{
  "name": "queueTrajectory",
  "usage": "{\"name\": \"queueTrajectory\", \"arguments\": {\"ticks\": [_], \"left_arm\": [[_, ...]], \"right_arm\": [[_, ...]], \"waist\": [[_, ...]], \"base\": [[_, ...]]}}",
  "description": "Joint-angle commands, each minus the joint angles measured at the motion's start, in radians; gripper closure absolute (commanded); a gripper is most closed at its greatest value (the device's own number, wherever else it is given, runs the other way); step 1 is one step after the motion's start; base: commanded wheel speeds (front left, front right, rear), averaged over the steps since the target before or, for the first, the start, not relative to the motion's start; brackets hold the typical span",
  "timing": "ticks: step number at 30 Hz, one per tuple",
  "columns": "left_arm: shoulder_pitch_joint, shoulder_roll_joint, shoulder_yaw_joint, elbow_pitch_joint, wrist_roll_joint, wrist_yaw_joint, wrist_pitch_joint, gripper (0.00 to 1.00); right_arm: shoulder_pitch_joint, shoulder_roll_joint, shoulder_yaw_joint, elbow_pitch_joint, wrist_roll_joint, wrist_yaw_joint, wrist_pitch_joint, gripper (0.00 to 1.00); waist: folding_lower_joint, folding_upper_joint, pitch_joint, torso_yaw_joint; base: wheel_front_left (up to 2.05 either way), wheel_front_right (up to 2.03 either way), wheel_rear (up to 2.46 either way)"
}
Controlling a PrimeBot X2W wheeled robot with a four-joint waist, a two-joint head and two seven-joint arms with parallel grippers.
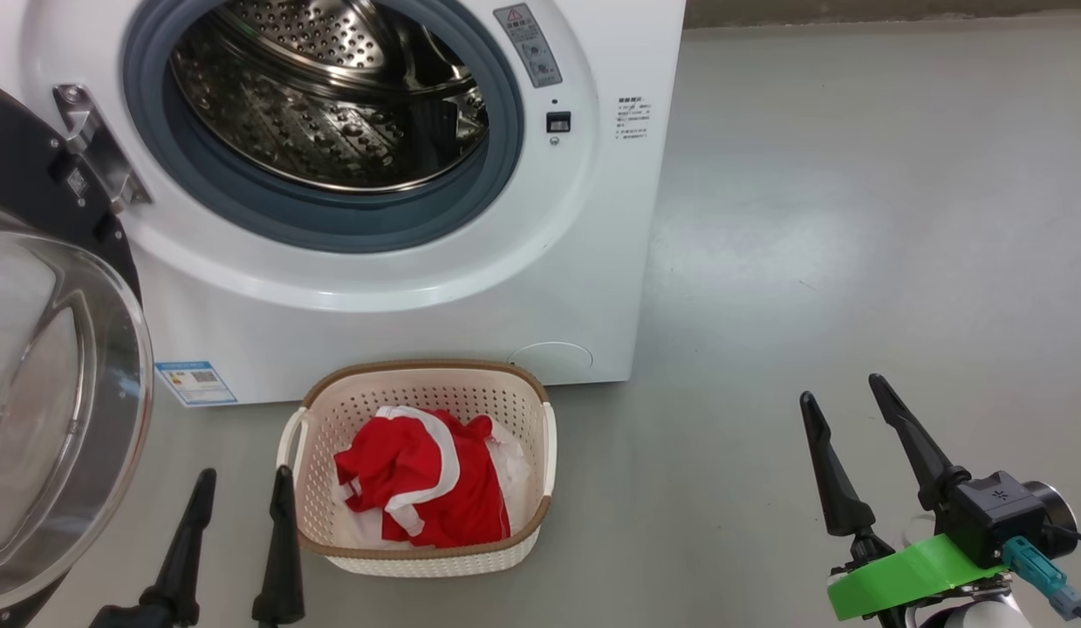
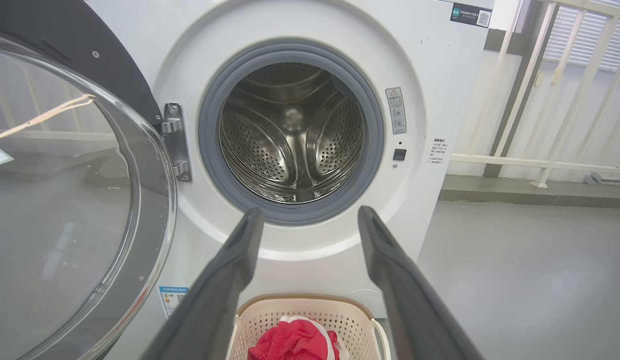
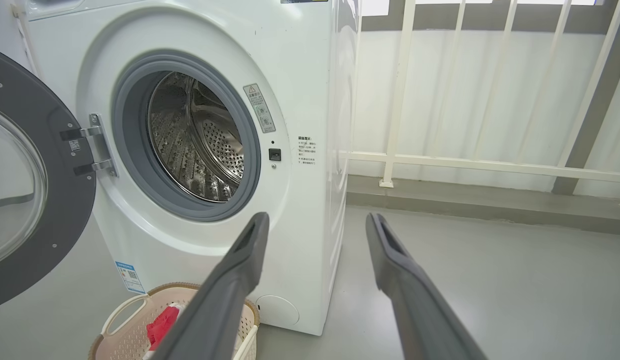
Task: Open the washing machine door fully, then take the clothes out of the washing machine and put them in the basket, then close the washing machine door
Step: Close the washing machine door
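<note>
The white washing machine [image 1: 584,262] stands with its steel drum [image 1: 331,96] bare. Its black-rimmed washing machine door [image 1: 43,392] hangs swung wide to the left on its hinge [image 1: 95,148]. Red clothes [image 1: 422,480] with white stripes lie in the cream basket [image 1: 523,401] on the floor before the machine. My left gripper [image 1: 243,475] is open, just left of the basket, holding nothing. My right gripper [image 1: 841,388] is open over bare floor to the right. The left wrist view faces the drum [image 2: 292,132] past my open fingers [image 2: 239,255], with the basket [image 2: 262,312] below.
Grey floor [image 1: 854,218] spreads to the right of the machine. A white railing [image 3: 465,162] on a low kerb runs behind it. A blue label [image 1: 195,382] sits on the machine's lower left front.
</note>
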Motion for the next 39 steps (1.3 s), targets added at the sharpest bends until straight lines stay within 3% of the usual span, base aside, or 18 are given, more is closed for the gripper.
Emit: {"name": "queueTrajectory", "arguments": {"ticks": [1,13,31,39], "left_arm": [[-0.019,0.005,0.027,-0.032,0.006,0.006,-0.012,0.00],[-0.023,0.005,0.014,-0.040,0.007,0.047,-0.012,0.00],[-0.006,0.005,0.017,-0.072,-0.012,0.107,-0.012,0.00],[0.006,0.005,0.010,-0.076,-0.006,0.115,-0.012,0.00]], "right_arm": [[-0.026,-0.002,0.026,-0.026,0.005,0.006,-0.006,0.00],[-0.022,-0.002,0.028,-0.025,0.003,0.006,-0.006,0.00],[-0.025,-0.002,0.061,-0.027,-0.013,0.006,-0.006,0.00],[-0.023,-0.002,0.074,-0.026,-0.016,0.006,-0.006,0.00]], "waist": [[0.0000,-0.0001,0.000,0.000],[0.0000,-0.0001,0.003,0.047],[0.0000,-0.0001,-0.008,0.235],[0.0000,-0.0001,-0.024,0.315]], "base": [[0.00,0.00,0.00],[0.00,0.00,0.00],[0.00,0.00,0.00],[0.00,0.00,0.00]]}}
